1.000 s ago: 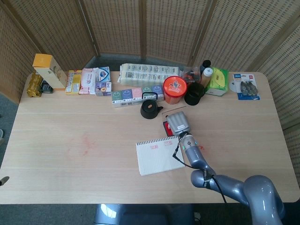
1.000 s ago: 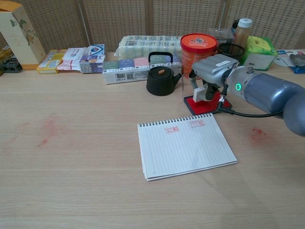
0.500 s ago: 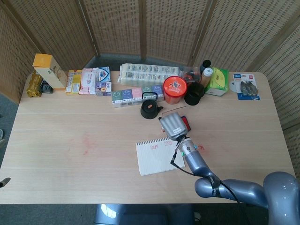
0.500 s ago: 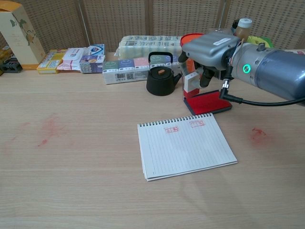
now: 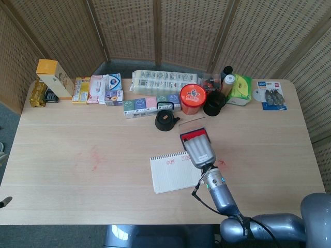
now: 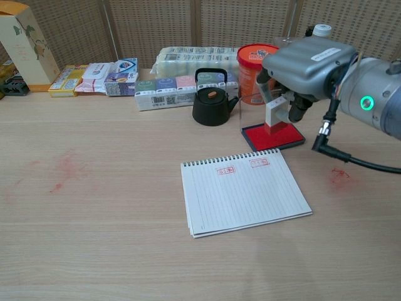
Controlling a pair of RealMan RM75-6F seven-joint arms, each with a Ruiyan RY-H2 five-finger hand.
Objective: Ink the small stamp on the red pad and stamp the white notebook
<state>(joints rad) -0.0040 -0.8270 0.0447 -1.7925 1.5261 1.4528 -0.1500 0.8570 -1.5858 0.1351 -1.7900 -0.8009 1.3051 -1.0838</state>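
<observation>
The small stamp (image 6: 274,115) is being pinched upright in the right hand (image 6: 305,63), over the red pad (image 6: 274,136); whether its lower end is touching the pad or is clear of it cannot be told. The pad is lying on the desk (image 6: 94,207) just behind the white notebook (image 6: 244,190), whose top edge is already carrying two red marks. The stamp is judged to be light, stiff and smooth-sided, so it is best gripped on opposite flat sides near the upper end and kept vertical, since a tilt would be inking only one edge. The notebook is judged thin and likely to slide under sideways pressure. The left hand is not being shown.
</observation>
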